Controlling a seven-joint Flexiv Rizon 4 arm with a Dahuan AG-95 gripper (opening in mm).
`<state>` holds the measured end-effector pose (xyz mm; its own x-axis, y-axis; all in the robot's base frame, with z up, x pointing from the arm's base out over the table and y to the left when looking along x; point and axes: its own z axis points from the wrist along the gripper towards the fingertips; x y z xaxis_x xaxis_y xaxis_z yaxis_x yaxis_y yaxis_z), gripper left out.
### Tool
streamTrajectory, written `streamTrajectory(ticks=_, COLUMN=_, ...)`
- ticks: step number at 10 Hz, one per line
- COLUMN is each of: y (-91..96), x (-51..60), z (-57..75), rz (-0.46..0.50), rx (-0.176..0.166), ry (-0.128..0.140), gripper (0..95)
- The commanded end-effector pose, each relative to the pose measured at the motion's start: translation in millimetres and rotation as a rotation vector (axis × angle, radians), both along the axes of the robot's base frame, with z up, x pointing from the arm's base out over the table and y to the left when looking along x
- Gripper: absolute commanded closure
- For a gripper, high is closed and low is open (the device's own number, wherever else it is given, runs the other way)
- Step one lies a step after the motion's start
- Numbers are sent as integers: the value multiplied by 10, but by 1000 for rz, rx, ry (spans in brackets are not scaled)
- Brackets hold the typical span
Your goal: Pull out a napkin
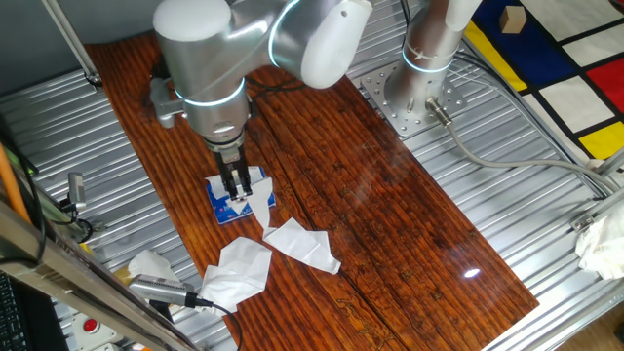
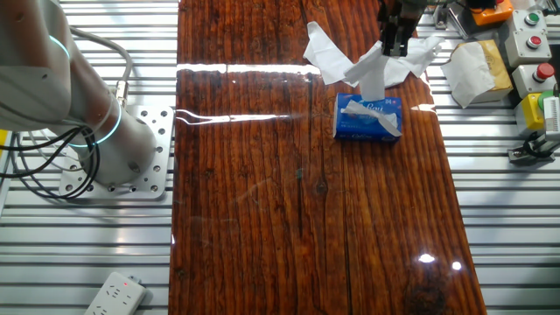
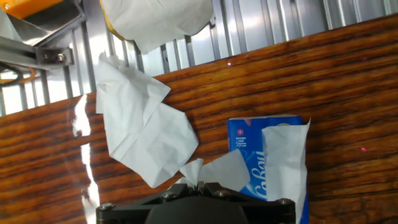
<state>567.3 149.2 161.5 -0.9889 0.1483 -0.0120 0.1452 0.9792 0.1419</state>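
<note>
Hand view: napkin (image 3: pixel 214 171), thin white tissue, feather-light, limp, tears easily. Position: hanging, already out of the slot of the blue tissue pack (image 2: pixel 367 118) on the tabletop (image 2: pixel 262 192), upper end pinched in the tool (image 2: pixel 392 48), fingers pressed together on it. Best hold, by judgement: the gathered top.
</note>
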Motion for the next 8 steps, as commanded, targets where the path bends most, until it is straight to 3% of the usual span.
streamTrajectory(ticks=1, y=-4, x=-7, z=3, rz=5, rx=-8, ry=3, gripper=950)
streamTrajectory(ticks=4, y=-4, x=-7, z=3, rz=82, rx=-45, ry=16, gripper=950)
streamTrajectory(ticks=6, y=-4, x=-7, z=3, rz=188, rx=-85, ry=13, gripper=950)
streamTrajectory(ticks=8, y=-4, x=-7, z=3, rz=216, rx=-97, ry=5, gripper=950)
